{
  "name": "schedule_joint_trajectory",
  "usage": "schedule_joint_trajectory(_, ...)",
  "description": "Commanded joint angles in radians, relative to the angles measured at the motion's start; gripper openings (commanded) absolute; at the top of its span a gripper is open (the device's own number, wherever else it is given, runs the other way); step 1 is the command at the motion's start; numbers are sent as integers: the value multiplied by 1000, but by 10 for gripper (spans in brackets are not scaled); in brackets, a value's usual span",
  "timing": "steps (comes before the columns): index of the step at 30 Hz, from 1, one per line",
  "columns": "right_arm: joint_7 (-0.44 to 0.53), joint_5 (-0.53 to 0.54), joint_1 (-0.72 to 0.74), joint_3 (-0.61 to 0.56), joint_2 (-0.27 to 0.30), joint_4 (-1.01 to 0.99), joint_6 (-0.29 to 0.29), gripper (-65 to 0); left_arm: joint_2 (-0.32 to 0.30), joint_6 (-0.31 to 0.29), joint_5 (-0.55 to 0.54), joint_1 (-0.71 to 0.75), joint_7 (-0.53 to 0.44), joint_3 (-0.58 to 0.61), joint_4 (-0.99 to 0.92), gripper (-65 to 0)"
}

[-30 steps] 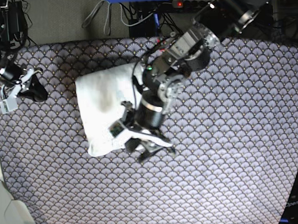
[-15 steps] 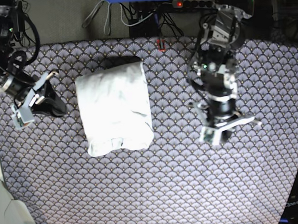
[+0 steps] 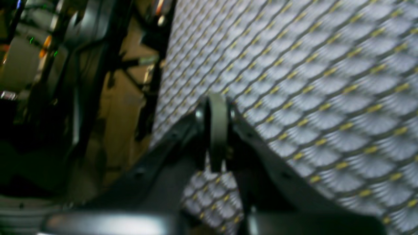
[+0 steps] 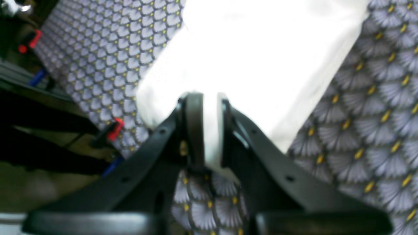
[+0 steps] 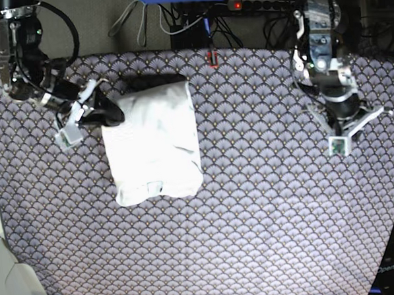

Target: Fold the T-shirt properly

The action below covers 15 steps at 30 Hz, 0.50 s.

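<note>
The folded T-shirt [image 5: 154, 144] lies on the patterned desk [image 5: 273, 223], and with the right gripper [image 4: 206, 98] nearly closed at its edge and the left gripper [image 3: 217, 99] closed, empty and well away, a careless nudge could rumple the fold.

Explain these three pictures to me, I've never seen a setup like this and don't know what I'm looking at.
This is a robot with two arms working over a table covered in a scale-patterned cloth. One picture looks straight down from overhead; the other two come from small cameras mounted on each wrist, looking along the claw. On the cloth lies a white T-shirt, folded into a rough rectangle. The right claw sits at the shirt's edge, with white fabric showing between its nearly closed fingers; whether it truly pinches the shirt is hard to tell. The left claw is shut, holds nothing, and hangs over bare cloth, away from the shirt.
</note>
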Motion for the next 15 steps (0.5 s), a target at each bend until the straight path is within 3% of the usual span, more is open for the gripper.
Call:
schedule_joint_trajectory(1, 39, 16, -3, 0, 24, -14, 5, -588, -6, 10, 13, 3, -20, -21, 20, -649)
schedule_joint_trajectory(8, 152, 16, -79, -3, 54, -83, 5, -588, -6, 8, 5, 52, -25, -107, 8, -649)
schedule_joint_trajectory(15, 141, 16, -145, -3, 70, 155, 5, -588, -45, 8, -168, 62, -15, -187, 14, -649)
